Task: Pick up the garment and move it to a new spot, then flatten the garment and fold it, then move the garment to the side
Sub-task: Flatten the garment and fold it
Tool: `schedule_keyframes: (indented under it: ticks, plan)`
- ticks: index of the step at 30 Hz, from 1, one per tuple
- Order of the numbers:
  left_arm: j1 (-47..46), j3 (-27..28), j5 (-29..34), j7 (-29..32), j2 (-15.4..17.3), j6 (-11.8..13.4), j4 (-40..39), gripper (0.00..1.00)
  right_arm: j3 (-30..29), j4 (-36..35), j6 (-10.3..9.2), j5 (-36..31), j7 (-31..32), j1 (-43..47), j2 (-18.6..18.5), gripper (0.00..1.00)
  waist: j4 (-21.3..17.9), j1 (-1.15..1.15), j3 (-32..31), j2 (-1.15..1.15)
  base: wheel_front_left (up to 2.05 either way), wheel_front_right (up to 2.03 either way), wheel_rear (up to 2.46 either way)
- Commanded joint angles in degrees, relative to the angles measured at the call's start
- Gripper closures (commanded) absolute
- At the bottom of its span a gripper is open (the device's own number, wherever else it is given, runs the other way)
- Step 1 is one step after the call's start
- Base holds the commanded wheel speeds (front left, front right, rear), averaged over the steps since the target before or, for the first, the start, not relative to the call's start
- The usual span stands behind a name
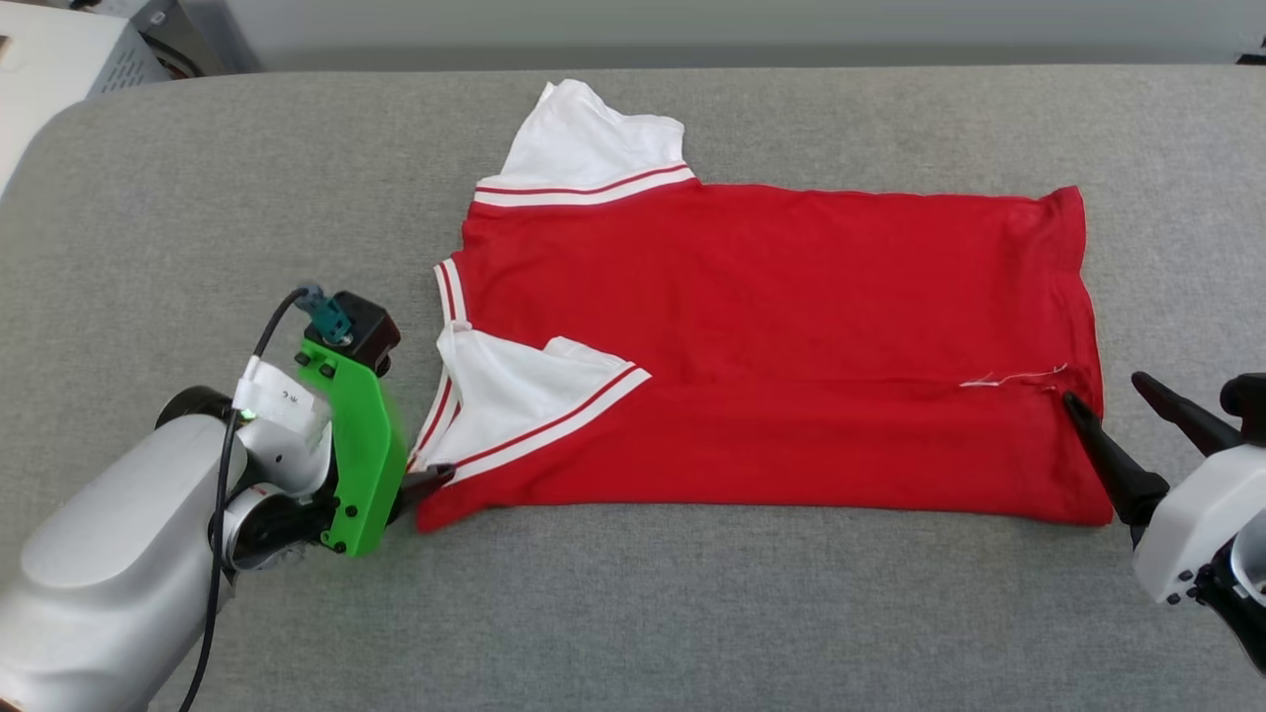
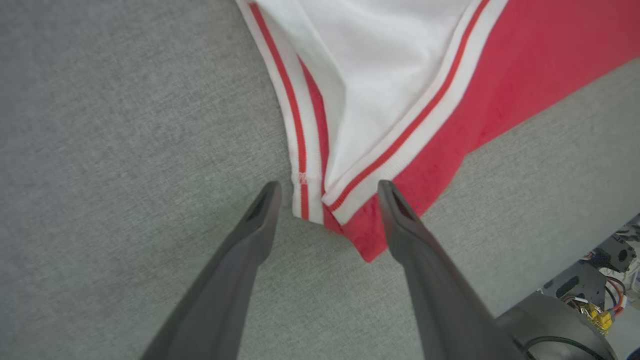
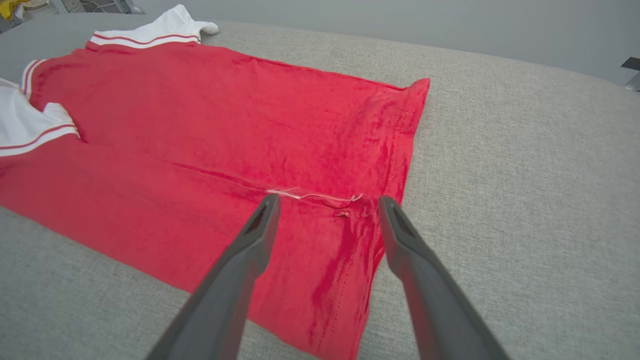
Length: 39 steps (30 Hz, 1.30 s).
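Note:
The garment lies flat across the grey table, red side up, with its near long edge folded over the body. One white sleeve points to the far side and the other is folded onto the red cloth. My left gripper sits at the garment's near left corner. In the left wrist view it is open, with the striped trim corner between its fingertips. My right gripper is open at the hem on the right; the right wrist view shows it straddling a loose white thread.
The grey cloth-covered table has bare room on all sides of the garment. A white box stands beyond the far left corner. Part of the robot's base with wiring shows past the near table edge.

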Motion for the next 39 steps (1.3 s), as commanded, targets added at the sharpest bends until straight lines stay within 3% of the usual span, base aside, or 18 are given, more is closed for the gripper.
schedule_keyframes:
  ticks: [1, 7, 9, 10, 14, 19, 22, 28, 33, 39]
  plan:
    - [0.2, -0.5, 0.1, 0.3, 0.0, -0.1, 0.8, 0.00, 0.3, 0.4, -0.03, 0.4, -0.2, -1.3, 0.1, 0.00, -0.8, 0.00, 1.0, 0.00, 0.00, 0.00, 0.00]
    - [1.3, -2.5, 0.1, 0.9, -1.1, -0.1, 4.4, 0.00, 2.0, 1.7, -0.03, 0.8, -0.8, -3.2, 0.1, 0.00, -2.2, 0.00, 3.1, 0.00, 0.00, 0.00, 0.00]
    - [1.9, -5.6, 0.8, 1.2, -1.0, -0.1, 5.0, 0.00, 2.7, 2.4, -0.03, 1.1, -1.2, -4.2, -0.2, 0.00, -2.8, 0.00, 3.9, 0.00, 0.00, 0.00, 0.00]
    - [2.0, -6.1, 0.6, 0.7, -1.0, -0.2, 5.0, 1.00, 2.7, 2.5, -0.03, 1.2, -1.3, -4.4, -0.3, 0.00, -2.9, 0.00, 4.0, 0.00, 0.00, 0.00, 0.00]
    - [1.1, -6.8, -0.4, -3.7, 0.2, -0.2, 4.3, 1.00, 2.8, 2.2, -0.03, 0.9, -0.6, -5.8, -2.7, 0.00, -2.9, 0.00, 2.9, 0.00, 0.00, 0.00, 0.00]
    - [-1.3, -7.5, -0.1, -8.0, 3.1, -0.2, 1.1, 1.00, 4.5, -1.0, -0.03, 2.8, 5.5, -8.9, -9.4, 0.00, -2.0, 0.00, 1.6, 0.00, 0.00, 0.00, 0.00]
    - [-2.1, -7.8, 0.3, -9.2, 4.3, -0.2, -0.5, 1.00, 5.7, -3.4, -0.03, 5.4, 9.9, -10.5, -13.3, 0.00, -1.7, 0.00, 1.5, 0.00, 0.00, 0.00, 0.00]
    - [-3.3, -9.0, 1.4, -9.9, 5.0, -0.2, -2.8, 1.00, 7.4, -3.6, -0.03, 11.0, 21.7, -12.2, -17.6, 0.00, -0.9, 0.00, 2.4, 0.00, 0.00, 0.00, 0.00]
    - [-4.4, -10.0, 2.7, -10.8, 4.2, -0.2, -3.4, 1.00, 8.9, -1.7, -0.03, 13.1, 26.9, -11.6, -17.3, 0.00, 0.2, 0.00, 3.8, 0.00, 0.00, 0.00, 0.00]
    - [-5.7, -10.9, 3.6, -11.9, 3.8, -0.2, -3.5, 1.00, 11.4, 2.2, -0.03, 13.1, 26.3, -10.1, -13.5, 0.00, 0.9, 0.00, 5.5, 0.00, 0.00, 0.00, 0.00]
